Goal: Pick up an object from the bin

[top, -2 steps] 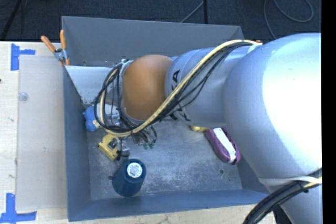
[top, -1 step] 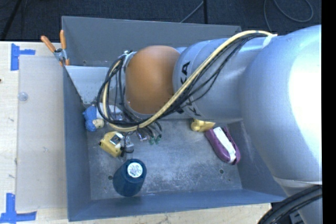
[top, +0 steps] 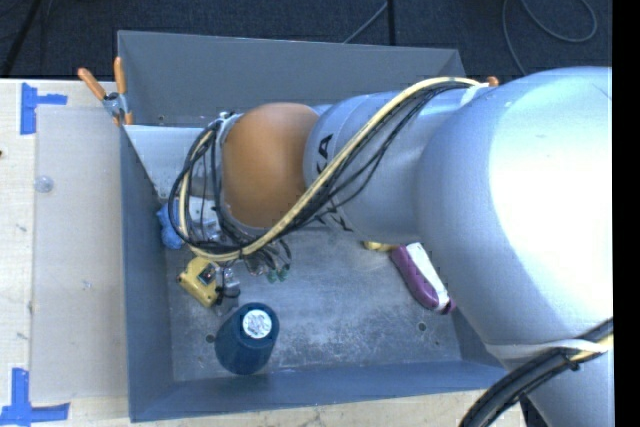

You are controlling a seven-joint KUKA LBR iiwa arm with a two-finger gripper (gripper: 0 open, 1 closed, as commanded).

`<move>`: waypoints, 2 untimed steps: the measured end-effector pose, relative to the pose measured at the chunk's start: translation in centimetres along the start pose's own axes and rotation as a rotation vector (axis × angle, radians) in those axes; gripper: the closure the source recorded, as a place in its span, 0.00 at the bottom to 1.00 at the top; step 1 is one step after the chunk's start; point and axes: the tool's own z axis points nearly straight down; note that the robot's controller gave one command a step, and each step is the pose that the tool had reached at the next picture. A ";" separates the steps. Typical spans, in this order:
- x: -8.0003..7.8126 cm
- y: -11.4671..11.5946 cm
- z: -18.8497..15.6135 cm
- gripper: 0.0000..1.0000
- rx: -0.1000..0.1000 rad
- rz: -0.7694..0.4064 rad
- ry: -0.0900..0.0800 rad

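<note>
Claw (top: 224, 275) hangs low at the left of the grey metal bin (top: 300, 385), under the orange domed wrist cover (top: 262, 160); whether it is apart or together I cannot tell. Just left of it lies a small yellow blocky object (top: 200, 283), the nearest thing. Nearer stands a dark blue cylinder with a white cap (top: 246, 337); well to the right lies a purple-and-white oblong piece (top: 420, 277). Closing off-centre could shove the yellow block aside, or the cylinder might topple if brushed.
</note>
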 end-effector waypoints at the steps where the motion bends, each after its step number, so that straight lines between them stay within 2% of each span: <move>1: 0.0 0.0 0.0 1.00 0.000 0.000 0.000; 2: 0.1 0.2 -0.1 1.00 0.002 -0.044 -0.007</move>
